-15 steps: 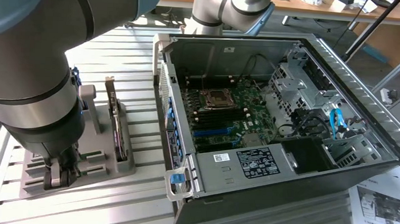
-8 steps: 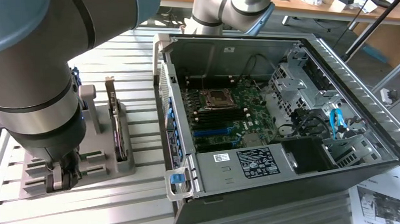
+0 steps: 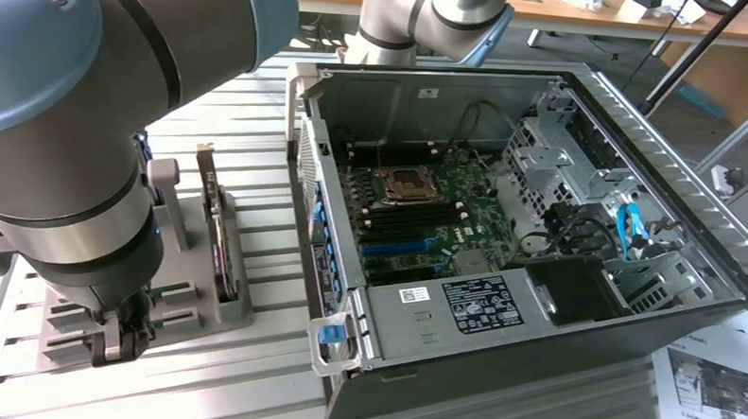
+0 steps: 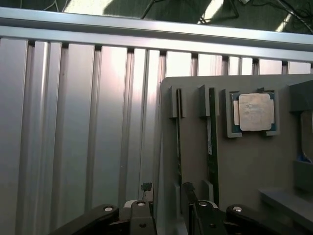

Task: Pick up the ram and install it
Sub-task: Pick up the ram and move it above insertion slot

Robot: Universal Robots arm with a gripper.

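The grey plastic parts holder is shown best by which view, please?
The wrist view: the grey plastic parts holder faces the camera, slots and pockets plain. The exterior view shows the holder partly behind the robot arm.

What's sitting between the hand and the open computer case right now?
In the exterior view, a dark ram stick stands upright in the grey holder, between the hand and the open computer case.

The holder (image 3: 180,305) is set on the slatted table (image 3: 253,379), at the exterior view's left of the open computer case (image 3: 480,96). In the holder, the ram (image 4: 179,147) is stood on edge beside a second stick (image 4: 212,147), with the processor (image 4: 254,111) just beyond.
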